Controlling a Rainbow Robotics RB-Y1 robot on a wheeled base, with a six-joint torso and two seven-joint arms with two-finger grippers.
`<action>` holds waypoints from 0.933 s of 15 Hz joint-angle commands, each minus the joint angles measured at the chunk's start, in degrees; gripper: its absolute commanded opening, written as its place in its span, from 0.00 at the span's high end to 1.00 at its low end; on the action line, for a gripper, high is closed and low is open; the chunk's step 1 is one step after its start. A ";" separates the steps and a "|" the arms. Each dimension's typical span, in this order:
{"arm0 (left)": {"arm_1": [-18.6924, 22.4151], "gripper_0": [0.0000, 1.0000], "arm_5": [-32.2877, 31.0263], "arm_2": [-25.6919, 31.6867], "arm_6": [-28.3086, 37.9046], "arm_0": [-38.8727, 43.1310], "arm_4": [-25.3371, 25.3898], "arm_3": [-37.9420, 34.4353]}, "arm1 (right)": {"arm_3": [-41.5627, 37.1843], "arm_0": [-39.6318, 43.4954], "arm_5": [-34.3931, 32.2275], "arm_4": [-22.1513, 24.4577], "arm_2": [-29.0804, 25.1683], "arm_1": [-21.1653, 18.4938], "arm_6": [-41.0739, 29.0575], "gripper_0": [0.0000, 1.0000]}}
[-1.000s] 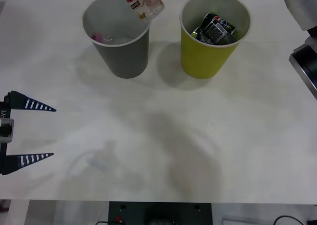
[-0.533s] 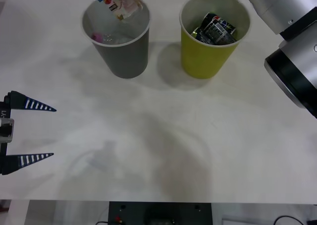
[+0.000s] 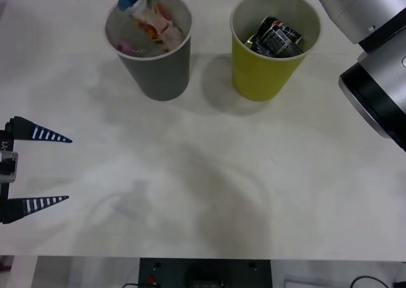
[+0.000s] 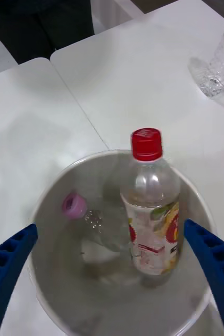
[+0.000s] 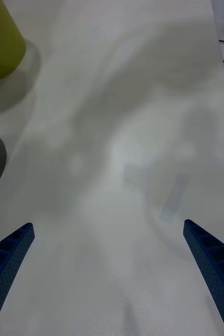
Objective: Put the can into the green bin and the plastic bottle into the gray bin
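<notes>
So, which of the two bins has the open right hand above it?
The gray bin: the right hand hangs open over it, the plastic bottle inside. The green bin holds a can.

Plastic bottle (image 3: 155, 23) inside gray bin (image 3: 158, 72)

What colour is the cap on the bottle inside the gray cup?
Red. The plastic bottle shows its cap best in the right wrist view.

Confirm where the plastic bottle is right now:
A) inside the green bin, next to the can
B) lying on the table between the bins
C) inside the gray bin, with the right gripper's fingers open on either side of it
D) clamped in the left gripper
C. The plastic bottle leans inside the gray bin, and the right gripper is open, its fingers clear of it.
</notes>
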 commanded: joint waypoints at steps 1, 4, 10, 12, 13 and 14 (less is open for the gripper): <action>0.00 0.02 0.00 0.00 0.00 0.00 0.00 0.00 | -0.09 -0.03 -1.07 -0.59 0.00 -0.55 -0.02 0.00; 0.00 0.02 0.00 0.00 0.00 0.00 0.00 0.00 | -1.50 -0.03 -4.14 -1.64 -0.53 -2.48 -0.02 0.00; 0.00 0.02 0.00 0.00 0.00 0.00 0.00 0.00 | -13.19 5.51 -13.11 -5.68 -7.39 -10.57 0.69 0.00; 0.00 0.02 0.00 0.00 0.00 0.00 0.00 0.00 | -18.55 8.67 -13.81 -8.67 -8.79 -14.26 0.86 0.00; 0.00 0.02 0.00 0.00 0.00 0.00 0.00 0.00 | -21.63 10.69 -13.90 -10.25 -9.85 -16.28 1.39 0.00; 0.00 0.02 0.00 0.00 0.00 0.00 0.00 0.00 | -23.74 12.45 -14.25 -11.40 -10.64 -17.68 1.92 0.00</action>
